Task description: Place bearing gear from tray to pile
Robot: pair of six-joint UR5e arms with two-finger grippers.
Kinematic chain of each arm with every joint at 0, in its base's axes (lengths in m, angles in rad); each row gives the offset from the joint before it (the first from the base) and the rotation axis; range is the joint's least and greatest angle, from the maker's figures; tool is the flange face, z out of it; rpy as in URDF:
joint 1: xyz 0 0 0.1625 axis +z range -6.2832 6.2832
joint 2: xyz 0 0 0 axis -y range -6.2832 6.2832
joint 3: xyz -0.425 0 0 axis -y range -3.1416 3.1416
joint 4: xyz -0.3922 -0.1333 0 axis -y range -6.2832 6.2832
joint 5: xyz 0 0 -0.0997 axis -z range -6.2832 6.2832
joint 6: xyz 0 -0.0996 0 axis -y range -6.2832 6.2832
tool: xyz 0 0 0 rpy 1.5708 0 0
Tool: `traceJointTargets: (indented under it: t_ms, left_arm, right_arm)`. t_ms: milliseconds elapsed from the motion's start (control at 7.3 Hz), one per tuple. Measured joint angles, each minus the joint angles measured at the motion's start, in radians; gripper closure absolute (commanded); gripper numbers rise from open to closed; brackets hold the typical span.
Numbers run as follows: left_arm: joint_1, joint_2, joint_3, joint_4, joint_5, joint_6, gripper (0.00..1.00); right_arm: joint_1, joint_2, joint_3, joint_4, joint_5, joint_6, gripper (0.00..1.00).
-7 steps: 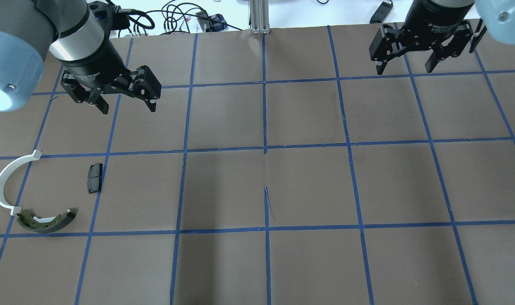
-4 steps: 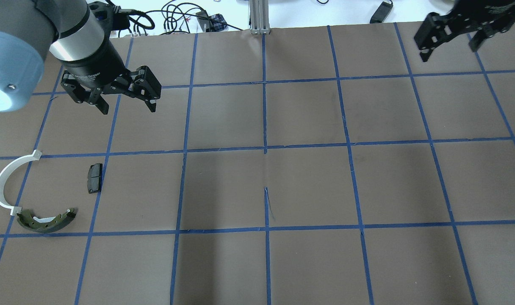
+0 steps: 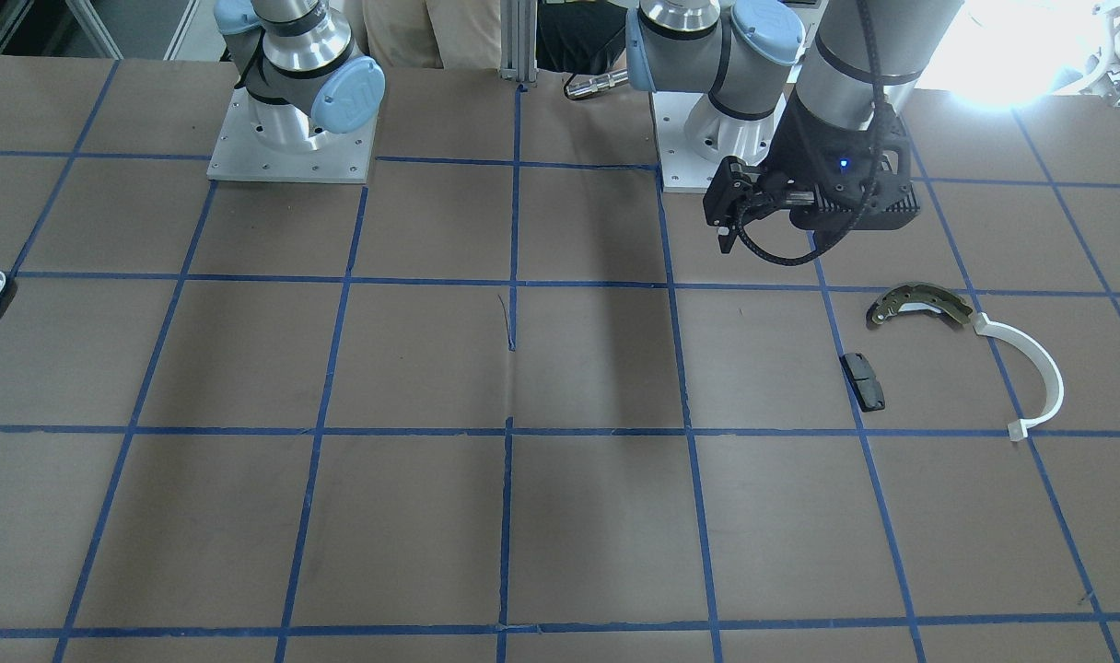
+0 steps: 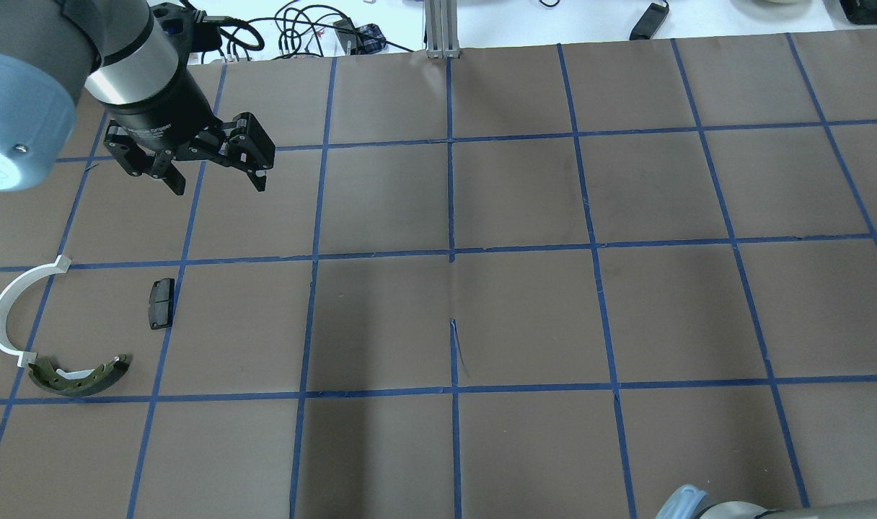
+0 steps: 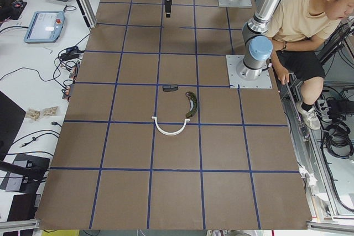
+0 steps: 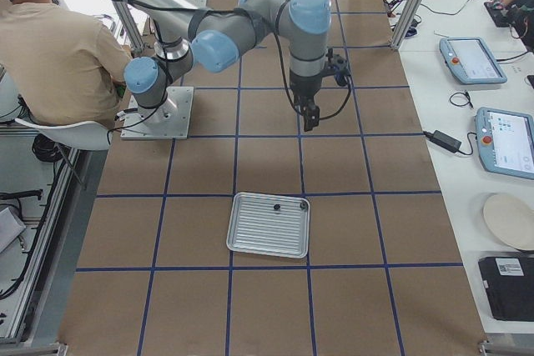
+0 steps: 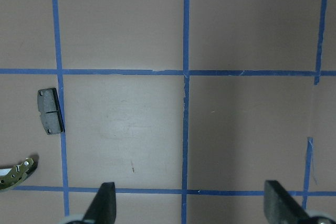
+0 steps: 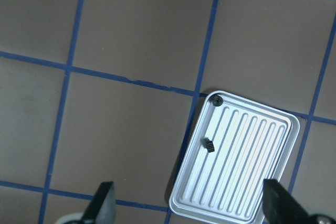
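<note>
Gear (image 8: 208, 145) in tray (image 8: 247, 177), well apart from spread right hand (image 8: 186, 198)

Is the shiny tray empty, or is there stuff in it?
Not empty. In the right wrist view the tray holds two dark things: a round part in one corner, a second part on the ridged bottom.

One tray (image 8: 252, 166), two gears (image 8: 208, 145), three pile parts (image 4: 161, 303)

Only faint white lettering shows, on the left hand (image 4: 219, 186) (too blurred to read).
</note>
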Motion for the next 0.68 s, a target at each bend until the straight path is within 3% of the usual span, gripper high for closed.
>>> traceJointTargets:
  t_ms: [274,685]
  left_arm:
    - [0.000,0.000,0.000,0.000,0.000,0.000,0.00]
    - [0.000,0.000,0.000,0.000,-0.001,0.000,0.00]
  right_arm:
    - [-0.086,0.130,0.028,-0.071,0.000,-0.119,0.08]
    - [-0.118,0.307,0.145,-0.305,-0.025,-0.289,0.11]
